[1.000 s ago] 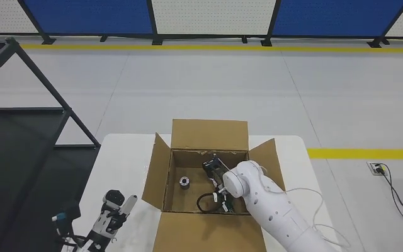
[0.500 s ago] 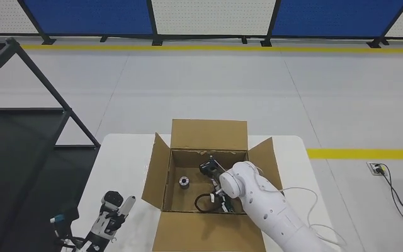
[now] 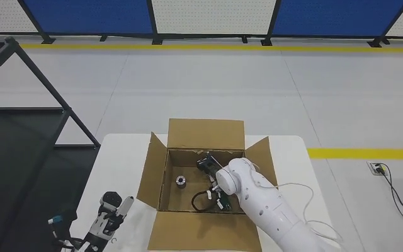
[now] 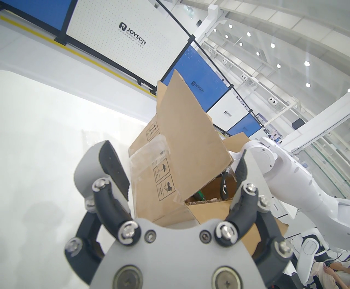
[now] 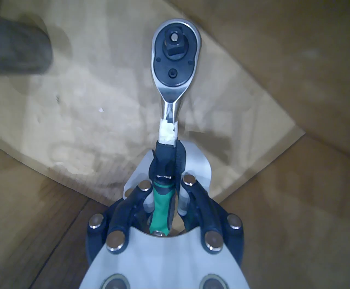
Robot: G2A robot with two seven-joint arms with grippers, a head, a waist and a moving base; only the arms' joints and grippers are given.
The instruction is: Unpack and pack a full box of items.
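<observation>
Inside the open brown cardboard box (image 3: 204,133) at the bench's (image 3: 119,164) middle, the right pincer (image 5: 166,161) clamps the green-handled steel ratchet wrench (image 5: 175,65) by its handle, so the heavy head might twist loose or snag a flap; the left pincer (image 4: 175,158) gapes empty.

Industrial robot-test hall: blue partition panels (image 3: 88,16) and white pegboard panels (image 3: 211,16), yellow line tape (image 3: 208,46) on a glossy grey floor (image 3: 208,82), high white ceiling (image 4: 259,16) with spot lights (image 4: 272,45), floor socket (image 3: 376,168) near the white tabletop (image 3: 119,170).
</observation>
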